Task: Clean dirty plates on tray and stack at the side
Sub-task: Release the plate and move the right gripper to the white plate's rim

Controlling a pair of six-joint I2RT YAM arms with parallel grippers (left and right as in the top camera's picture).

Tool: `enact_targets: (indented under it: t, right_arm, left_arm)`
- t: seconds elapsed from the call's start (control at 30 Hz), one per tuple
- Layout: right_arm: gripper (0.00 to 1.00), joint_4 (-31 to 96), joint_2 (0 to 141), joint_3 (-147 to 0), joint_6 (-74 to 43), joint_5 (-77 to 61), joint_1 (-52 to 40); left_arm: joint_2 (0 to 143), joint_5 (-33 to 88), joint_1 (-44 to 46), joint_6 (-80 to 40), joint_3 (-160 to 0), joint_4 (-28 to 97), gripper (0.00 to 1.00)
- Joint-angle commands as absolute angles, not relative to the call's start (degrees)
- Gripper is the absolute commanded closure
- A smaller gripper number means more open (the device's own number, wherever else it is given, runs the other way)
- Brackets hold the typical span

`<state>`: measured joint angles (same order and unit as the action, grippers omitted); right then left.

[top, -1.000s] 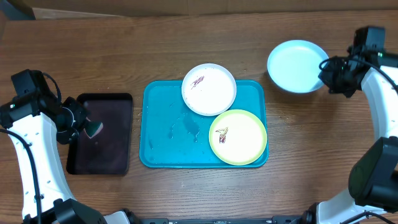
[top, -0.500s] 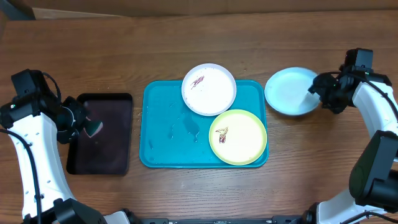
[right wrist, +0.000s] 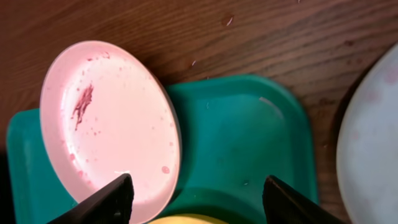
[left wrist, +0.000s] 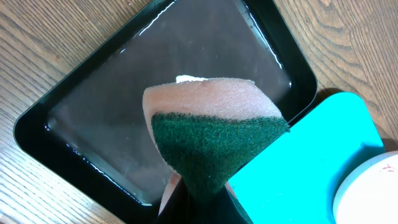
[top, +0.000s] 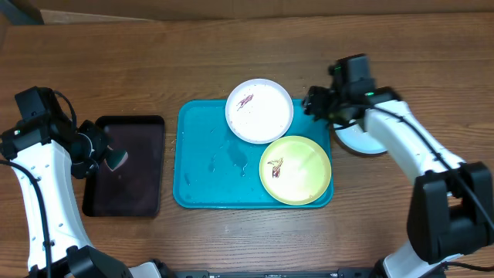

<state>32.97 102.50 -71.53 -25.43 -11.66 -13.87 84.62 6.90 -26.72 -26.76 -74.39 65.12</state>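
Overhead, we see the tray [top: 202,174] in the middle of the table [top: 231,54] with 2 plates on it. The white plate [top: 259,110] sits at the far side and overhangs the rim. The green plate [top: 296,170] sits at the near right corner. The white one has a brown smear [top: 245,100], and the green one also. The blue plate [top: 359,143] lies on the wood just right of the tray, partly hidden under the right arm. The right gripper [top: 318,104] hangs near the far right corner of the tray, just beside the white plate. The left gripper [top: 100,150] is over the dark tray [top: 127,185].

In the left wrist view, the left gripper [left wrist: 196,208] is clamped tight on a sponge [left wrist: 214,140], green side toward us. Below it the dark tray [left wrist: 81,158] holds a thin film of water.

In the right wrist view, the right gripper [right wrist: 198,186] stands wide with nothing between the jaws. The white plate [right wrist: 109,124] is to its left and the blue plate [right wrist: 373,143] is at the right edge.

We think the white plate is the next to be taken. Because it overhangs the rim, a push from the side could tip it or slide it off. A wet rim may also slip from the fingers. The right arm passes over the blue plate and could knock it if it goes low.
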Motion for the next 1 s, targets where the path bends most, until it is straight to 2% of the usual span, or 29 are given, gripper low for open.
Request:
enact_targets:
  t: [0.0,0.33,0.6,0.7,0.8,0.97]
  right_arm:
    - [0.32,32.08,103.66,-71.64,-40.64,3.33,-18.31]
    - [0.37,24.77,110.39,-71.64,-51.53,1.93,-22.57]
    - [0.43,21.1,114.87,-71.64,-52.34,-2.15,-24.91]
    - [0.52,21.15,115.87,-71.64,-52.34,-1.67,-25.82]
    - [0.72,20.82,116.03,-71.64,-51.88,-1.39,-25.93]
    - [0.84,17.72,116.03,-71.68,-43.81,-5.52,-25.96]
  left_arm:
    - [84.75,7.55,-26.55,-25.71,-74.02,65.25,0.96]
    - [84.75,7.55,-26.55,-25.71,-74.02,65.63,0.96]
    - [84.75,7.55,-26.55,-25.71,-74.02,65.52,0.96]
    - [84.75,7.55,-26.55,-25.71,-74.02,65.54,0.96]
    - [84.75,7.55,-26.55,-25.71,-74.02,65.54,0.96]
    - [84.75,7.84,-26.44,-25.71,-74.02,65.47,0.96]
